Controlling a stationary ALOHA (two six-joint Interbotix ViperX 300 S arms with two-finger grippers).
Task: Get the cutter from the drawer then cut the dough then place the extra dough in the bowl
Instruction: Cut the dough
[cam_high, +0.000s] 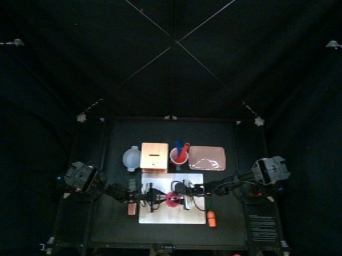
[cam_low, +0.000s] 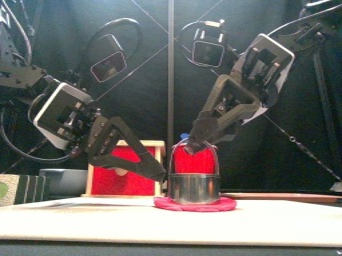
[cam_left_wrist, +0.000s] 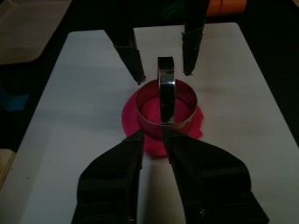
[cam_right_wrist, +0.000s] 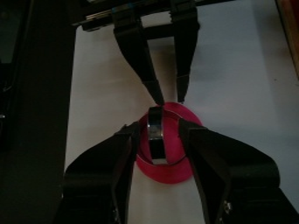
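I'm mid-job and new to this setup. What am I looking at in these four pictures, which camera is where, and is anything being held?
It is a two-armed robot at a small black table. One picture looks down from high above, one looks level from the table's front edge, and one comes from a camera on each wrist. Both arms meet over a white cutting board, where a round metal cutter stands on a flat pink dough. The left end effector and the right end effector are both right at the cutter; whether either actually clamps it is unclear. Behind the board are a blue-grey bowl, a wooden box, a red cup and a pink tray.
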